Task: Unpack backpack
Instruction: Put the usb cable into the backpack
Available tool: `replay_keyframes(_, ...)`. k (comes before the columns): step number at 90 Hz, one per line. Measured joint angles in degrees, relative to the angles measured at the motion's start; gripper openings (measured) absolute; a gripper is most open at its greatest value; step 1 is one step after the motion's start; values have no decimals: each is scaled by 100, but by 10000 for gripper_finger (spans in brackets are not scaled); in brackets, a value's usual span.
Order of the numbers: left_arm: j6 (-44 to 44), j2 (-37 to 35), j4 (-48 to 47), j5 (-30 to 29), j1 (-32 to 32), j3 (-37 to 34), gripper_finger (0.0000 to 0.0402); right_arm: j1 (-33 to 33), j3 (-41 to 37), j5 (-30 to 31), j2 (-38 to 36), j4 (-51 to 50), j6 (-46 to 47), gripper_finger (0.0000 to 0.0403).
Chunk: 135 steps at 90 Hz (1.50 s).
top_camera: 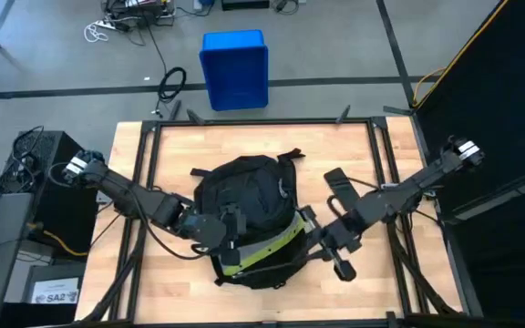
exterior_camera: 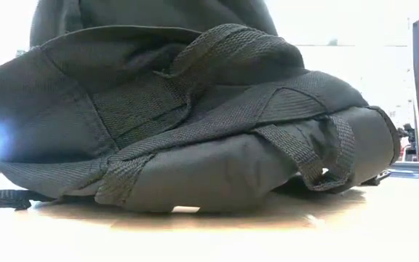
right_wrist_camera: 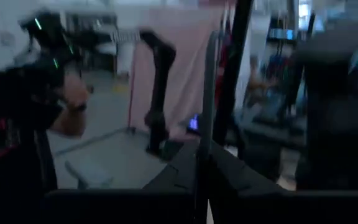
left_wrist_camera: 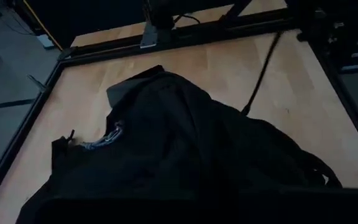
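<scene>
Only the high view shows the backpack's (top_camera: 244, 205) yellow-green band (top_camera: 267, 244)

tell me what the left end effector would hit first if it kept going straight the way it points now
Most likely the backpack: the left wrist view looks right onto its black fabric. The left end effector sits at the pack's edge, though depth is unclear.

Both arms reach inward, left pincer (top_camera: 219, 230) and right pincer (top_camera: 322, 239) low, fingers apparently hidden.

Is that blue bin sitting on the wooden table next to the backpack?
No. In the high view the blue bin stands on the grey floor beyond the table's far edge, while the backpack lies on the wooden top.
</scene>
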Motion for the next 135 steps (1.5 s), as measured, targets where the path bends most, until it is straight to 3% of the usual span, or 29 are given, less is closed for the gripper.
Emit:
replay_keyframes(10, -4, 0, 2, -93, 2, 0, 0, -179, 110, -332, -89, 201, -50, 0)
replay_keyframes(31, -4, 0, 34, -284, 2, 0, 0, -301, 374, -325, 70, 261, -553, 0)
replay_keyframes(75, 42, 2, 353, -408, 4, -3, 0, -785, 374, -259, 1829, -401, -304, 0)
replay_keyframes(100, 262, -7, 473, -639, 19, 323, 0, -1225, 367, 1576, 2017, -1279, 162, 0)
replay_keyframes(118, 569, -17, 902, -646, 10, 365, 0, -1367, 363, 3286, 2028, -1343, 425, 0)
replay_keyframes(127, 552, -20, 834, -610, 4, 374, 0, -1422, 361, 3403, 2028, -1407, 442, 0)
replay_keyframes(135, 424, -20, 701, -569, 1, 376, 0, -1453, 361, 2941, 2028, -1594, 414, 5)
